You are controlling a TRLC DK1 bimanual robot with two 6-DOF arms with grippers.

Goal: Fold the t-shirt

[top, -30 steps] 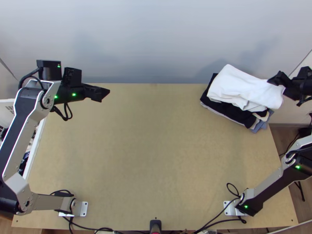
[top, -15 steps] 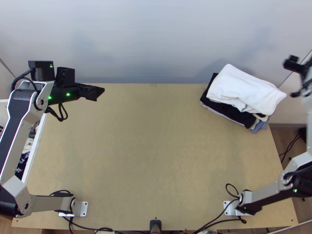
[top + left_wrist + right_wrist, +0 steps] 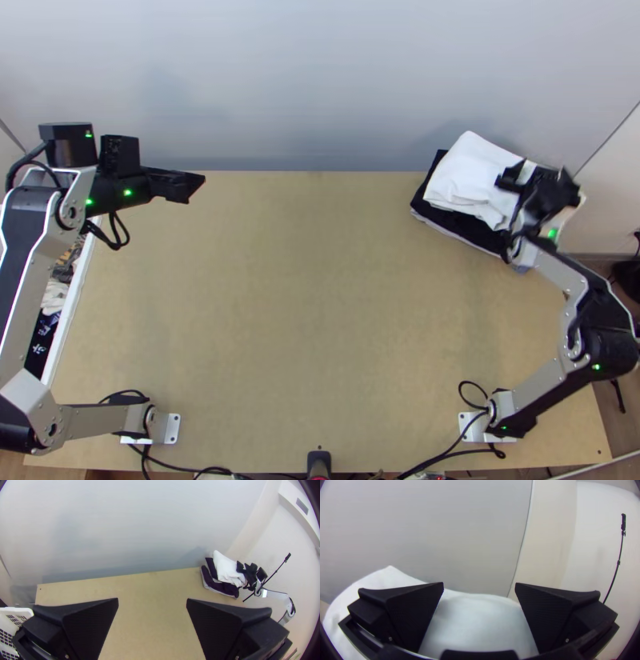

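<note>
Top view: light, smooth wooden table [image 3: 320, 320]. White t-shirt [image 3: 468, 172], soft, folded, atop dark folded cloth [image 3: 468, 227] at table's far right corner. Right gripper [image 3: 539, 176] over the t-shirt; left gripper [image 3: 196, 189] near table's far left corner. White basket [image 3: 69, 316] beside table's left edge.

Left wrist view: wedge-shaped fingers wide apart, nothing held. Basket wall latticed.

Right wrist view: finely ribbed fingers spread, gripping nothing; t-shirt lightly creased. Thin dark pole [image 3: 618, 563] beyond table.
</note>
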